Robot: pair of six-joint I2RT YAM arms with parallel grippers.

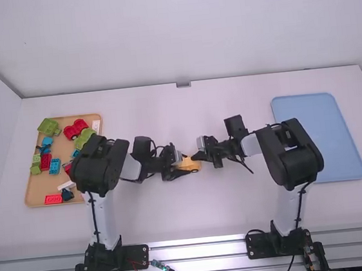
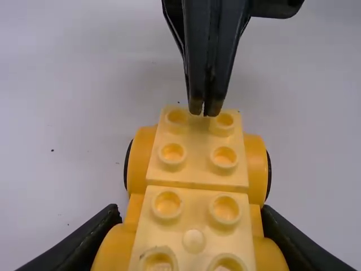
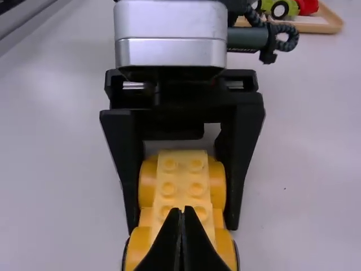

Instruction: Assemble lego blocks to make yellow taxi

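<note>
Yellow taxi (image 2: 197, 164), a studded plastic base on wheels, sits mid-table, sides held by my left gripper (image 2: 190, 212); my right gripper (image 3: 180, 210), jaws together, is at its right end; base looks joined, upper body, I judge, remains

The white table (image 1: 196, 215) holds a tan tray (image 1: 36, 188) on its left and a pale blue tray (image 1: 337, 145) on its right, well apart, each lying flat.
</note>
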